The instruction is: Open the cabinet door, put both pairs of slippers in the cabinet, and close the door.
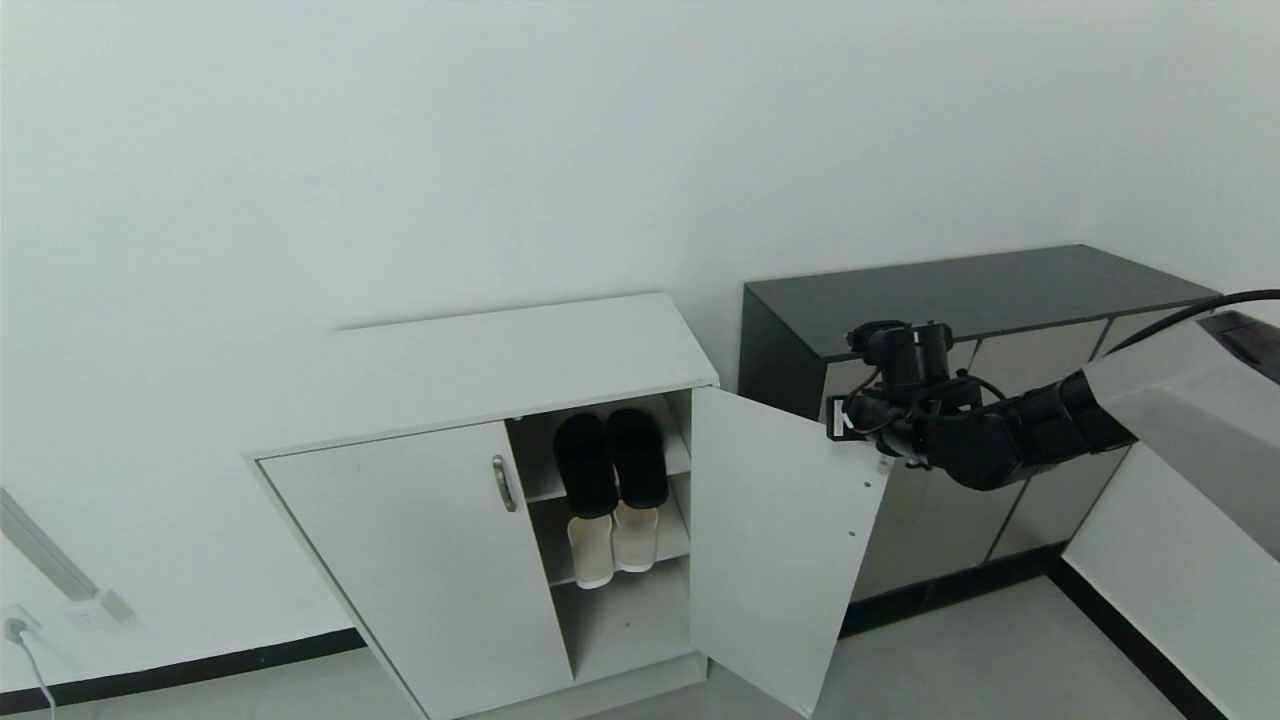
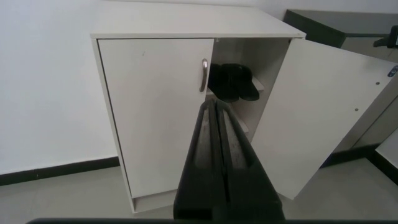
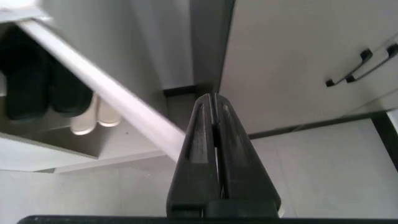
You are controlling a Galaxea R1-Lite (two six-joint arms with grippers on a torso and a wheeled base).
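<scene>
- Cabinet (image 1: 520, 360): white, low, against the wall. Its left door (image 1: 420, 560) is shut and carries a metal handle (image 1: 503, 483) at its inner edge. Its right door (image 1: 780, 540) stands swung out, inner face showing.
- Black slippers (image 1: 610, 462): a pair on the upper shelf, side by side. Their long axes run from the cabinet's back to the opening, with rounded ends toward the opening. Toe or heel cannot be told. The far ends are lost in shadow.
- White slippers (image 1: 612, 545): a pair on the shelf below, same alignment, directly under the black pair. Their rear halves are hidden by the upper shelf.
- Right gripper (image 1: 840, 418): at the upper outer corner of the open door. The head view leaves its fingers hard to make out against the dark arm. The right wrist view shows the fingers pressed flat together with nothing between them. The door's top edge runs as a pale bar up to the tips, and contact cannot be confirmed.
- Left gripper (image 2: 216, 106): well back from the cabinet front, fingers closed together, empty. In the left wrist view they cover the lower shelves.
- Dark cabinet (image 1: 960, 290): black top, pale fronts, just beside the white unit. The right wrist view adds its bar handles (image 3: 360, 65).
</scene>
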